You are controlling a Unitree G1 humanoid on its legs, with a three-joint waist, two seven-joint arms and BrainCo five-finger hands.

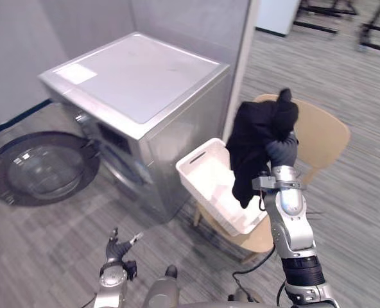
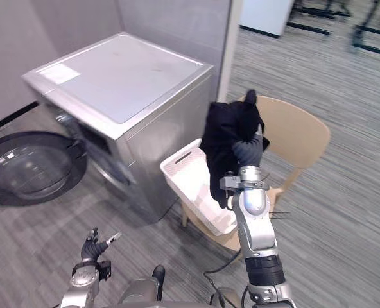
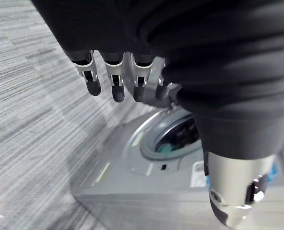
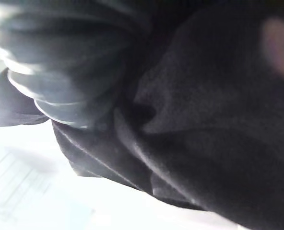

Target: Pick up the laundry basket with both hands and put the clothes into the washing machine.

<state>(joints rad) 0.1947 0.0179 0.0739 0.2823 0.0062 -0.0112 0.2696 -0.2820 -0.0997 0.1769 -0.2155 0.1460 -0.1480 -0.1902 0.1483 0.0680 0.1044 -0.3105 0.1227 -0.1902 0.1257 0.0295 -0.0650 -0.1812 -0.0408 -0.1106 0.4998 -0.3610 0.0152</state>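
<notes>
Right robot hand [image 1: 281, 153] is raised above the laundry basket [image 1: 203, 154] and draped in a black garment [image 1: 257, 138]; it is closed on the cloth. Left robot hand [image 1: 116, 247] is held low and near, relaxed and empty. The basket is set on a wooden chair [image 1: 325, 135], right of the washing machine [image 1: 138, 77], whose door [image 1: 42, 168] is open. Loading is judged still to be done.

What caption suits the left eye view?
A black garment hangs from the raised right hand over the white basket on a chair, beside the open washing machine; left hand low, open.
</notes>
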